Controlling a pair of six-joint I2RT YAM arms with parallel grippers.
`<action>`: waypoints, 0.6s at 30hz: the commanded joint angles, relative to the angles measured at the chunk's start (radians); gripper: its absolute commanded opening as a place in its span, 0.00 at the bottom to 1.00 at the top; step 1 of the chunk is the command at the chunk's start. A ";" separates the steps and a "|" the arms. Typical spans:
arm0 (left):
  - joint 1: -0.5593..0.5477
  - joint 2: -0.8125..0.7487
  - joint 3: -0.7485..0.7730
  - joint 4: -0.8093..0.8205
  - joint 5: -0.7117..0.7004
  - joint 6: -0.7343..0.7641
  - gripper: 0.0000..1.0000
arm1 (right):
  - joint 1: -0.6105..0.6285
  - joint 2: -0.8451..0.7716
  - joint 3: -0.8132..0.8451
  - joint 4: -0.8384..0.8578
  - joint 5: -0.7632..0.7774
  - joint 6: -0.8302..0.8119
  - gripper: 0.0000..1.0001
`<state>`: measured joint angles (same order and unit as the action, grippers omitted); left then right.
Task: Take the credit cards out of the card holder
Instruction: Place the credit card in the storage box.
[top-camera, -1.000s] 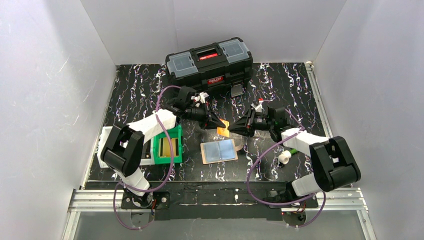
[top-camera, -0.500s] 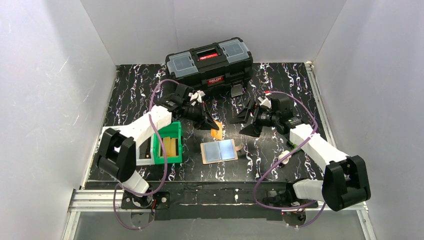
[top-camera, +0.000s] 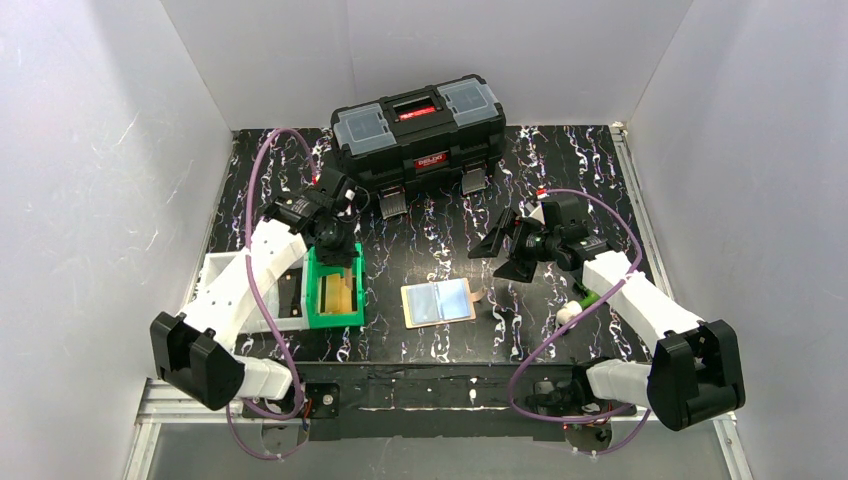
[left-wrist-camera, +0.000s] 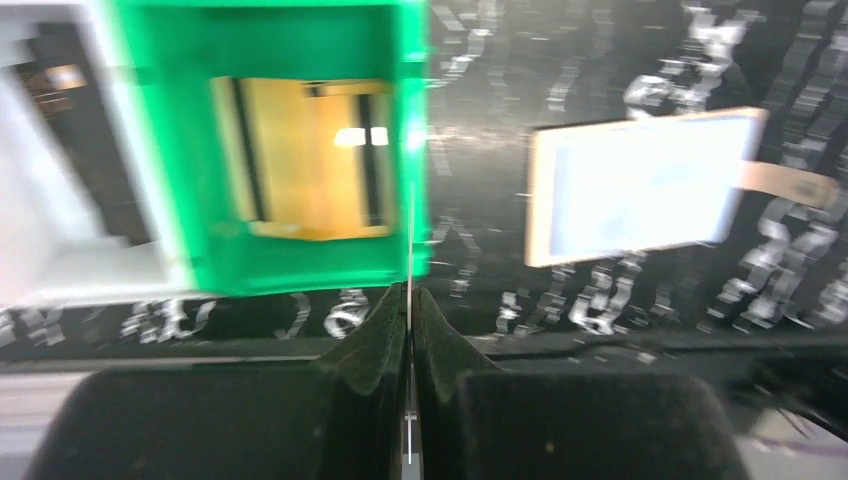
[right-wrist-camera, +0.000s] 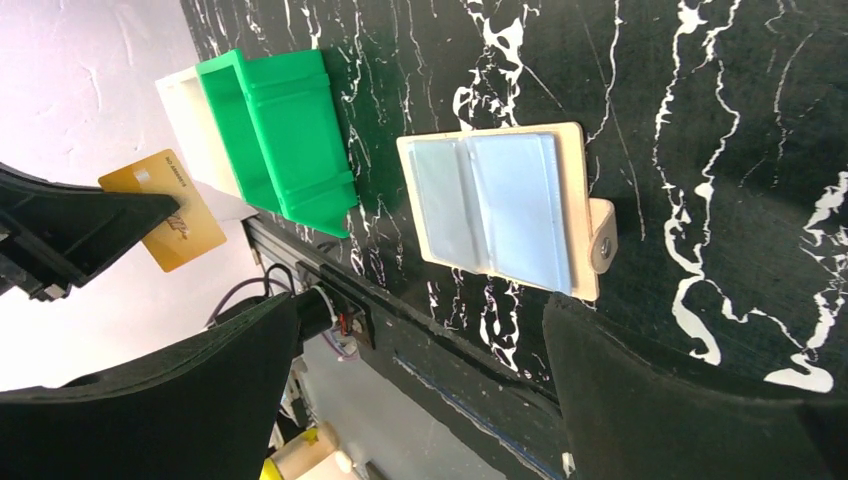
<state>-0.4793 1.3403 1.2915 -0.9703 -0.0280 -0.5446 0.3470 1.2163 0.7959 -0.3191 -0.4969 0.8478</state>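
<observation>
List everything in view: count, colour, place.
toolbox: one, black, table's far edge
card holder: one, tan, light blue inside, open at table centre
gold card: one, gold, gripped near the bin
green bin: one, green, left of holder
yellow-tan slabs: count unclear, inside bin
white tray: one, white, against bin's left
small white object: one, by right arm
left claw: shut on gold card
right claw: open, right of holder

**No lettering clear enough to read**

On the black toolbox (top-camera: 418, 128), red labels (top-camera: 431, 160) with white marks on lid and front, too small to make out. On the orange-tan credit card (right-wrist-camera: 177, 210), fine dark print near one edge, too tiny to read.
</observation>
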 joint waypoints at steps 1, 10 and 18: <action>0.008 0.002 -0.032 -0.171 -0.344 0.038 0.00 | -0.003 -0.019 0.039 -0.015 0.039 -0.036 0.98; 0.011 0.156 -0.076 -0.115 -0.453 0.030 0.00 | -0.003 -0.011 0.029 -0.002 0.018 -0.038 0.99; 0.026 0.255 -0.094 -0.048 -0.424 0.041 0.01 | -0.002 -0.021 0.016 -0.002 0.023 -0.038 0.98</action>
<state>-0.4652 1.5852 1.2160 -1.0412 -0.4294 -0.5114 0.3470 1.2163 0.7959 -0.3279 -0.4732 0.8295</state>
